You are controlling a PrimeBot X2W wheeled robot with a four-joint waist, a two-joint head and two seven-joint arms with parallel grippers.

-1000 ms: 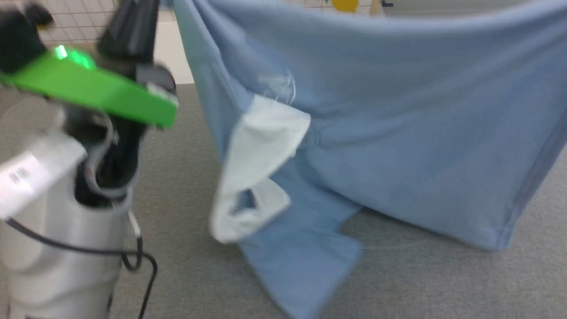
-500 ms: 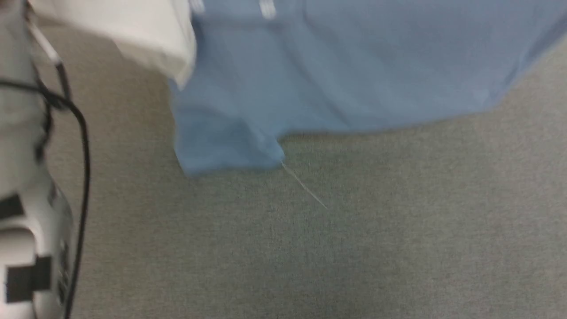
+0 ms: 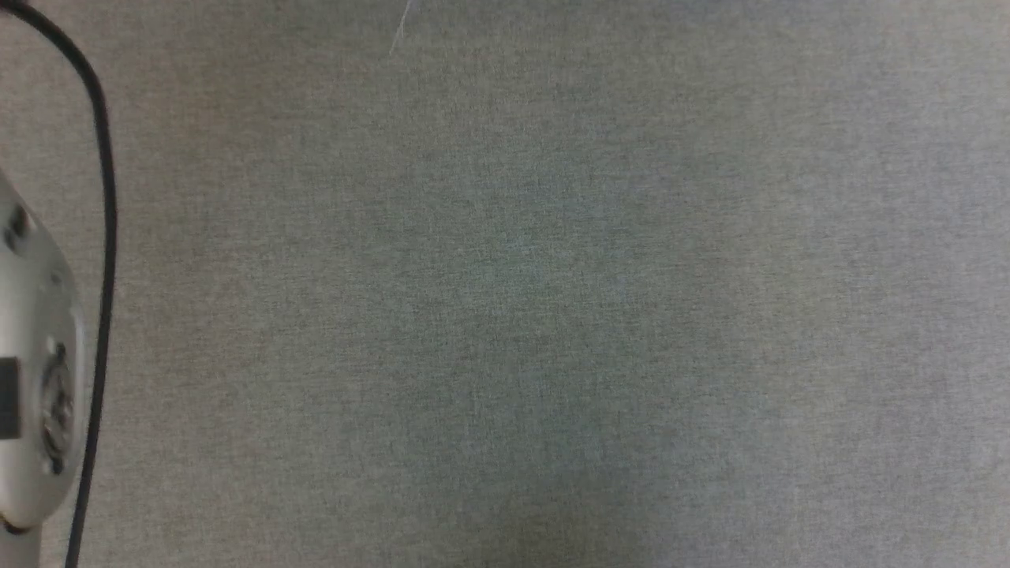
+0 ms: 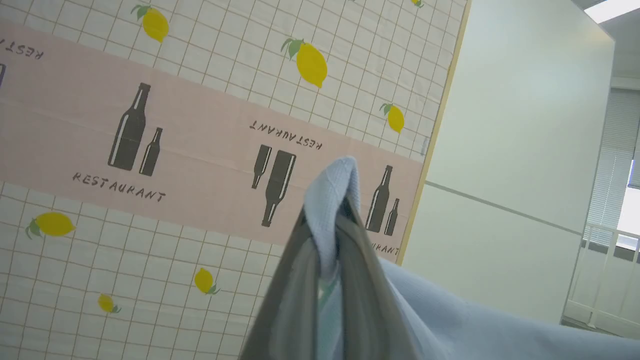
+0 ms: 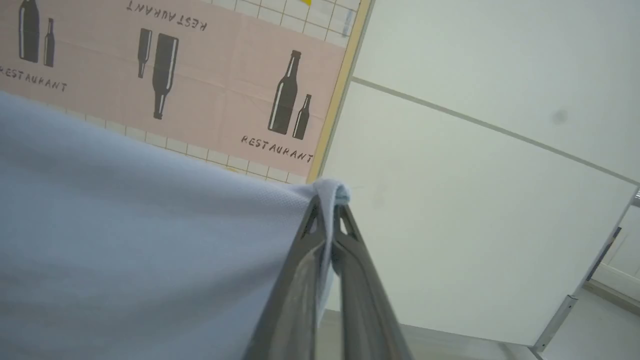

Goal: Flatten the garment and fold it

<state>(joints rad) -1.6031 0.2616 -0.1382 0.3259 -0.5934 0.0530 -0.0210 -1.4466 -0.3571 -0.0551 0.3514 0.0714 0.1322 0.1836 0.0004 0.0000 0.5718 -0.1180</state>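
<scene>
Holds the garment (image 4: 334, 185) in both claws, each clamped tight on a fold of blue knit. In the left wrist view, left claw (image 4: 330, 225) at frame centre, cloth trailing off to the lower right. In the right wrist view, right claw (image 5: 327, 210) at centre, cloth spreading to the left and lower left. Seems strung claw to claw, held edge running between them, neither arm nearer. Probably calls for an even lowering onto the grey worktop (image 3: 552, 276).

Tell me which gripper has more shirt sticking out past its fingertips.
The left gripper: a tall tuft of the blue shirt rises above its tips. At the right gripper, only a small fold caps them.
</scene>
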